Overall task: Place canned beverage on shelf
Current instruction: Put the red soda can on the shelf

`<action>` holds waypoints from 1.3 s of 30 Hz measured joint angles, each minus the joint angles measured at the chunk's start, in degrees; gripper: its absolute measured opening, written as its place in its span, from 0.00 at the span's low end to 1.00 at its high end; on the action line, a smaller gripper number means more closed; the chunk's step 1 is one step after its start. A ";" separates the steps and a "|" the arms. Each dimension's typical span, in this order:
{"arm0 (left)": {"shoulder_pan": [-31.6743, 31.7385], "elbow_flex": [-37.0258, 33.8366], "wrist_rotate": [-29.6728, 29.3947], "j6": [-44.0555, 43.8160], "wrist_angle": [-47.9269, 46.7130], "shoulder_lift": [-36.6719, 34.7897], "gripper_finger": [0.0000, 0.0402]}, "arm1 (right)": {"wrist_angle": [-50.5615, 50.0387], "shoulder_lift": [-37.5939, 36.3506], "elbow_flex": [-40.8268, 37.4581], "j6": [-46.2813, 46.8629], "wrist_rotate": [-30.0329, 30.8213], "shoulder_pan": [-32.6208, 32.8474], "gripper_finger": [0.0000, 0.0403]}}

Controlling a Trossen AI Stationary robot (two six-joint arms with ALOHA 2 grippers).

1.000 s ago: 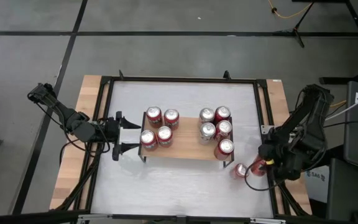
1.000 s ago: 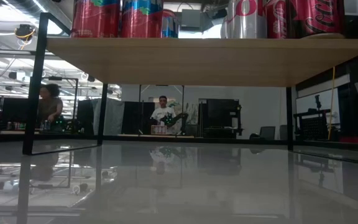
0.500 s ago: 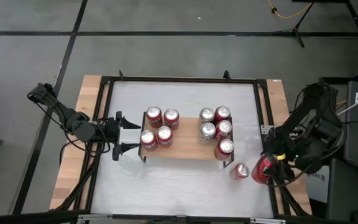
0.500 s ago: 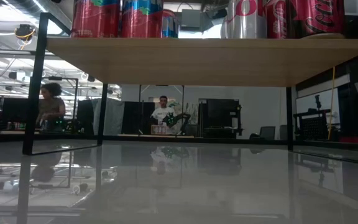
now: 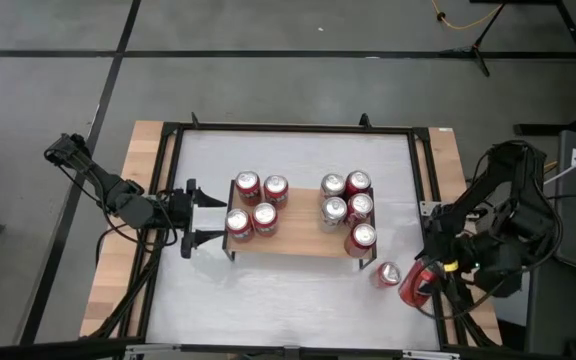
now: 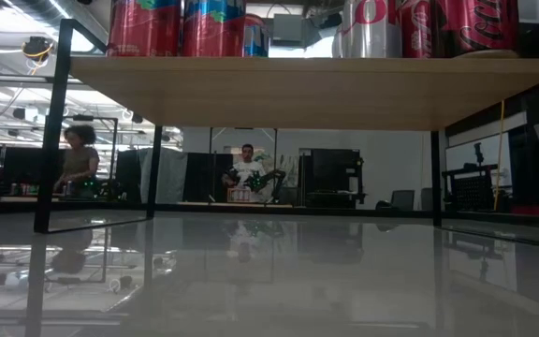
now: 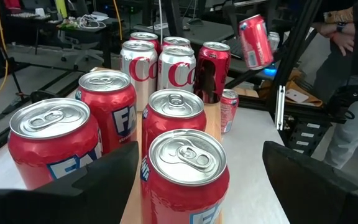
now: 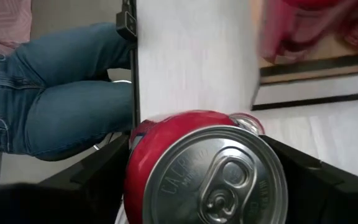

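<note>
Red can clamped in my right gripper, lifted off the surface and tilted — it hangs near the surface's right edge, just beside a second red can standing on the white top. In my right wrist view the held can fills the lower middle of the frame, pull-tab end toward the lens, my fingers dark on either side of it.

The shelf — light wood plank on thin black legs — stands mid-surface, well apart from the held can. Nine cans on it: four red ones grouped at its left end, five at its right end, silver and red mixed.

My left gripper waits at the shelf's left end, fingers spread wide and holding nothing; its wrist view looks along the plank over the near can tops.

Low view: plank underside; people in the room beyond.
</note>
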 joint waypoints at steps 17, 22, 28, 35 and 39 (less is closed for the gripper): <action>0.00 0.00 0.00 0.02 0.00 -0.02 0.84 | 0.13 21.11 24.25 -23.91 4.72 -8.49 0.78; 0.00 0.00 0.00 0.00 -0.02 -0.01 0.84 | 0.13 27.30 31.37 -33.00 2.86 -14.90 0.78; 0.02 0.00 0.00 0.00 -0.45 0.00 0.84 | 1.39 32.09 37.43 -38.68 2.91 -22.64 0.78; 0.00 0.00 -0.01 0.01 -0.70 1.19 0.84 | 4.60 34.54 38.63 -48.70 -0.08 -30.55 0.78; 0.02 0.00 0.00 -0.02 -0.70 2.65 0.84 | 6.05 35.29 38.63 -52.39 -2.15 -34.97 0.78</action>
